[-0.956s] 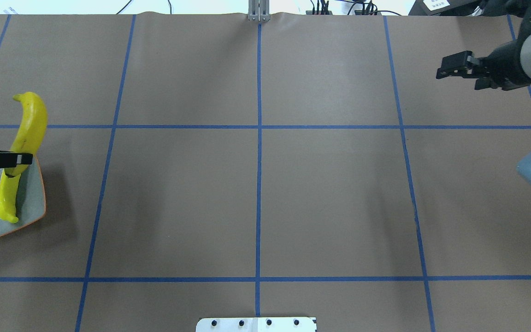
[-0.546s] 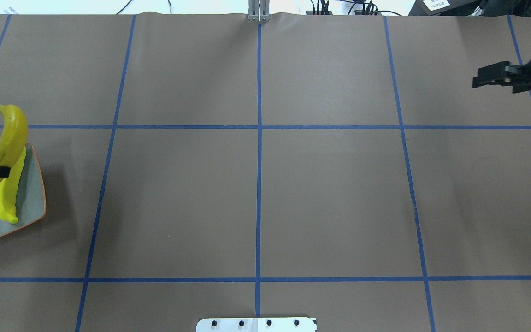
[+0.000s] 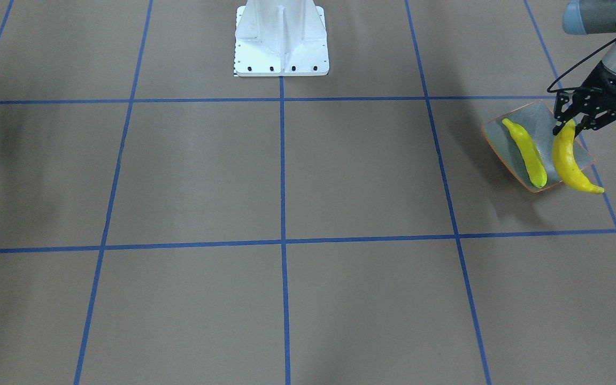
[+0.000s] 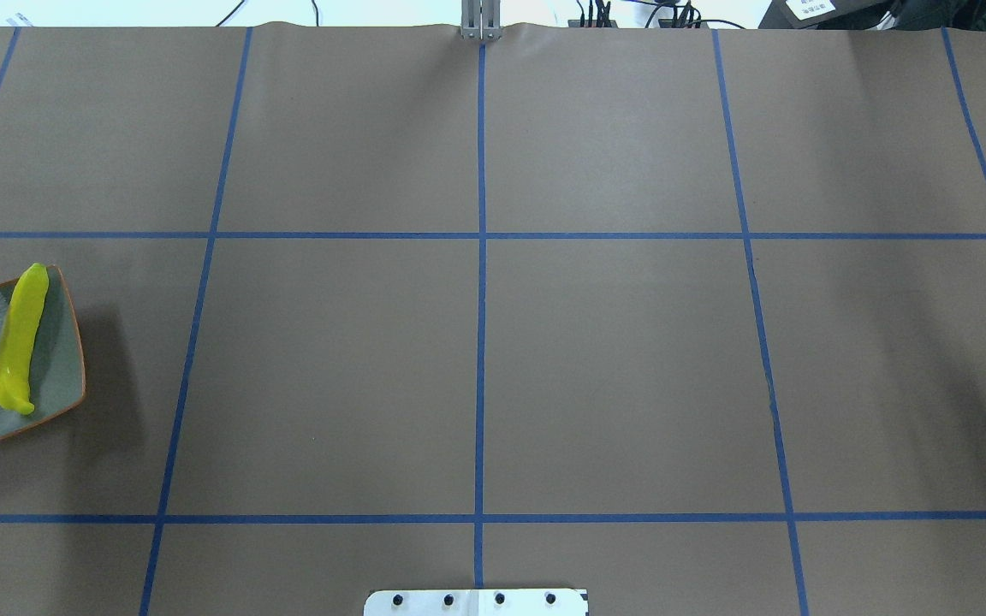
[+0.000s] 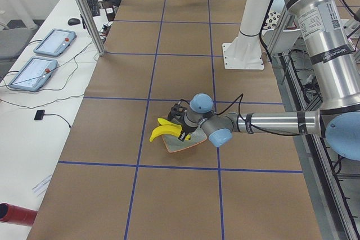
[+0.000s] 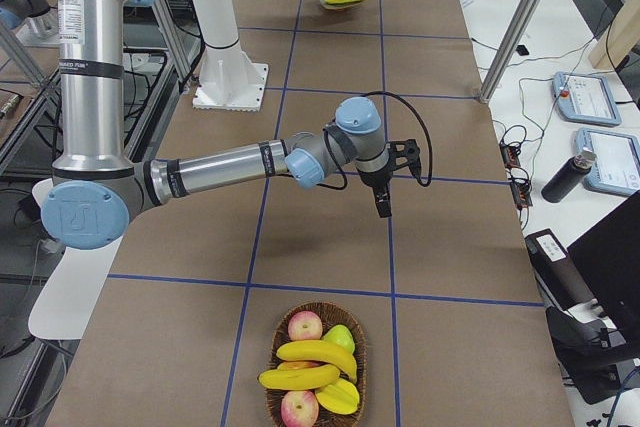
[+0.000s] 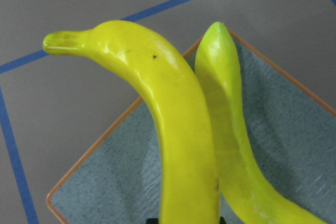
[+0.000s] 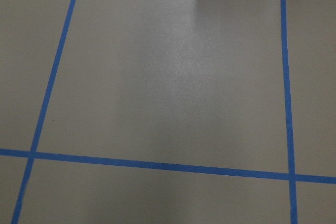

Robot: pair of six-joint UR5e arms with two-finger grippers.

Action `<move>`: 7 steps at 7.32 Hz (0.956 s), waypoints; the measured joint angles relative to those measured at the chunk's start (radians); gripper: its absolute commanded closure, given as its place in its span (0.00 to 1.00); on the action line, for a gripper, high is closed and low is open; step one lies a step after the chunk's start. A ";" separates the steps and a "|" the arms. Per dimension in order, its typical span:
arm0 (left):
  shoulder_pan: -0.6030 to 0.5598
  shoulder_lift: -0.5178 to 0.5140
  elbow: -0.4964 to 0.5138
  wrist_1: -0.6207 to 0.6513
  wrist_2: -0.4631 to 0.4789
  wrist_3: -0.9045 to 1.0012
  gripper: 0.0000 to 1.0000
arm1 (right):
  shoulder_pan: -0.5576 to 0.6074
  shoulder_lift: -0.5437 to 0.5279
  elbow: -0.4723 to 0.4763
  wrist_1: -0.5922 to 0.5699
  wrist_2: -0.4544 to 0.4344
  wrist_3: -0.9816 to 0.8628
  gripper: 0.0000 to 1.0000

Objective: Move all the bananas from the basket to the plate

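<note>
Grips a glossy, bright yellow curved banana (image 3: 567, 158) by its upper end in the left end effector (image 3: 570, 126), closed firmly on it. Has swung it further left within the last second, onto the square grey-green glazed plate with a thin orange rim (image 3: 540, 115) at the left end of the brown paper-covered bench (image 4: 476, 359). Holds it hanging over the plate's outer edge, lower tip past the rim, close beside a paler yellow-green banana (image 3: 527, 155) already lying in the dish; touching or apart, impossible to say. Has drawn the right end effector (image 6: 383, 209) back toward the right end meanwhile, nearer the oval wicker basket (image 6: 361, 362).

Judged from this: second delivery near release, with at least two more yellow bananas (image 6: 315, 352) left in the basket among red apples (image 6: 305, 325).

Seen from overhead, only part of the held banana and a dark sliver of the right end effector. The latter is open.
</note>
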 measured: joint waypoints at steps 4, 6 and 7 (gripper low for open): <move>0.003 0.004 -0.010 -0.059 -0.020 0.010 0.00 | 0.008 -0.004 -0.001 0.000 0.002 -0.004 0.00; -0.002 -0.030 -0.022 -0.055 -0.079 0.005 0.00 | 0.020 -0.024 -0.003 0.000 0.006 -0.033 0.00; -0.006 -0.049 -0.023 -0.054 -0.100 0.001 0.00 | 0.043 -0.038 -0.017 0.000 0.025 -0.078 0.00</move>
